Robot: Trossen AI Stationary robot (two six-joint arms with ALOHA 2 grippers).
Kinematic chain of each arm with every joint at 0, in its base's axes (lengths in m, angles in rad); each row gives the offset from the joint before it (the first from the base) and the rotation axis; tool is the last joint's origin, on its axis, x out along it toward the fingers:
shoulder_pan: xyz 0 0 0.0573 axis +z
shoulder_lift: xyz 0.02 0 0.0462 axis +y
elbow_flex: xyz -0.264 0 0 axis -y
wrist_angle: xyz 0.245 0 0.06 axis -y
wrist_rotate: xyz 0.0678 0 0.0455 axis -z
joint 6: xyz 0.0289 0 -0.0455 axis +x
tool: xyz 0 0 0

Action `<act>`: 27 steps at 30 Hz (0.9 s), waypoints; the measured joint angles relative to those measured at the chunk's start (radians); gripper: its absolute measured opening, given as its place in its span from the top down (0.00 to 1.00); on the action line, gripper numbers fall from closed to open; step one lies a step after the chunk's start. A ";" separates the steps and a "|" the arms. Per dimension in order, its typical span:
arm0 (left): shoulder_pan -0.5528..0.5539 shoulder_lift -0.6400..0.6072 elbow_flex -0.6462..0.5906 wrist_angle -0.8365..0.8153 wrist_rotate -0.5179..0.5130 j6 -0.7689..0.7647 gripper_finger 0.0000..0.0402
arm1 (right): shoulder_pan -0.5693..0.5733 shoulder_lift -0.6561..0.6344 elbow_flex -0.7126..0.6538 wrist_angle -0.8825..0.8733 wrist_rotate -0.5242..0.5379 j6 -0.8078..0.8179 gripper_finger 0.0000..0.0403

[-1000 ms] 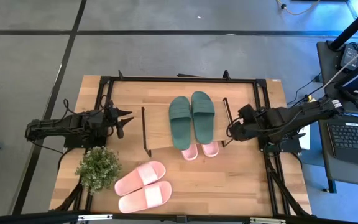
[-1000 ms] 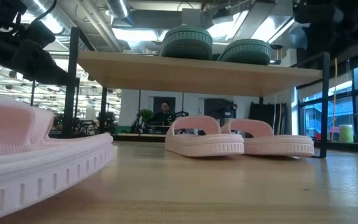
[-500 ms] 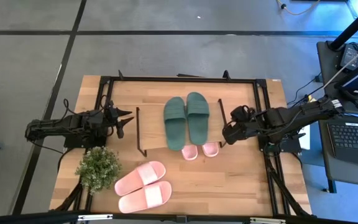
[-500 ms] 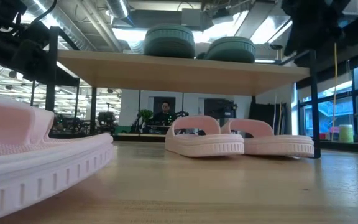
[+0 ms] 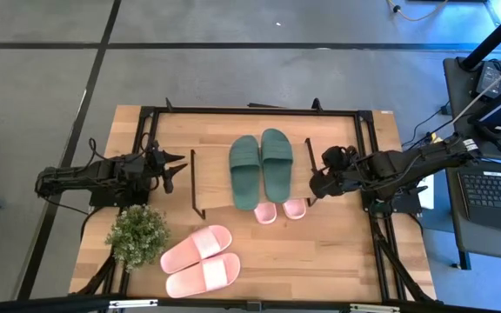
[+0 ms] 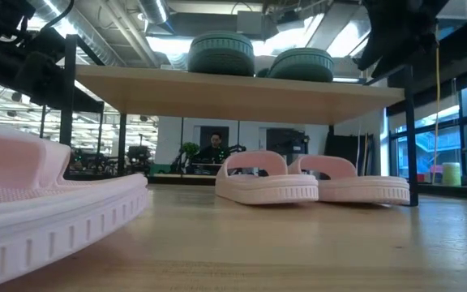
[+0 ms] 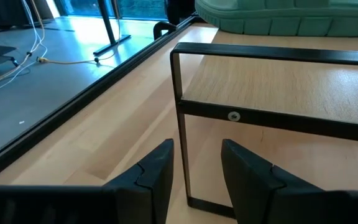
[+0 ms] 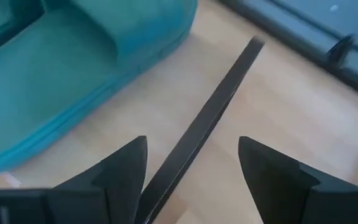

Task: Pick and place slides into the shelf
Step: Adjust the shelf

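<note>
The shelf [image 5: 216, 180] stands mid-table, and two dark green slides [image 5: 260, 168] lie on its plank top. Two light pink slides [image 5: 279, 209] rest on the table under it, their near ends poking out. Another pink pair [image 5: 200, 261] lies on the table at the near left. My right gripper [image 8: 191, 142] is open at the shelf's right end, with the black end-frame bar [image 8: 219, 99] between its fingers. My left gripper [image 7: 196, 149] is open just left of the shelf's left end frame [image 7: 180, 118] and holds nothing. My right gripper straddles the top bar of the shelf's right end frame [image 8: 197, 127], coming slantwise down from the table's right side. The bar runs close along one finger [image 8: 126, 171]. I cannot tell whether it touches that finger.
A small potted plant [image 5: 137, 233] stands at the near left, beside the loose pink pair. A black metal frame [image 5: 250, 110] runs around the table's edges. In the low view one pink slide [image 6: 47, 211] lies close in front of the camera.
My right gripper has moved toward the table's left edge and tipped further down. The shelf, with the green slides on it, slid left along the table with it, then stopped. The pink pair under it stayed where it was.
</note>
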 joint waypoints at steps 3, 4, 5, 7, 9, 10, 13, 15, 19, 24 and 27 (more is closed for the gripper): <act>0.000 0.000 0.000 0.000 0.000 0.000 0.68 | -0.001 -0.001 0.008 -0.013 0.035 0.003 0.37; 0.000 0.000 0.000 0.000 0.000 0.000 0.68 | -0.007 -0.001 0.010 -0.020 0.035 0.000 0.37; 0.000 0.000 0.000 0.000 0.001 0.000 0.68 | -0.013 -0.001 0.011 -0.035 0.035 0.000 0.37; 0.000 0.000 0.000 0.000 0.001 0.000 0.68 | -0.025 0.000 0.011 -0.076 0.034 0.009 0.37; 0.000 0.000 0.000 -0.001 0.001 0.000 0.68 | -0.034 0.005 0.011 -0.109 0.035 0.032 0.37; 0.000 0.000 0.000 -0.001 0.002 0.000 0.68 | -0.036 0.009 0.011 -0.122 0.031 0.038 0.37; 0.000 0.000 0.000 -0.001 0.003 0.000 0.68 | -0.041 0.025 0.011 -0.136 0.011 0.050 0.37; 0.000 0.000 0.000 -0.001 0.003 0.000 0.68 | -0.044 0.046 0.011 -0.143 -0.016 0.051 0.37; 0.000 0.000 0.000 -0.001 0.003 0.000 0.68 | -0.060 0.094 0.012 -0.159 -0.073 0.053 0.37; 0.000 0.000 0.000 -0.002 0.003 0.000 0.68 | -0.065 0.146 0.012 -0.150 -0.088 0.054 0.37; 0.000 0.000 0.000 -0.004 0.003 0.000 0.68 | -0.065 0.160 0.012 -0.121 -0.128 0.057 0.37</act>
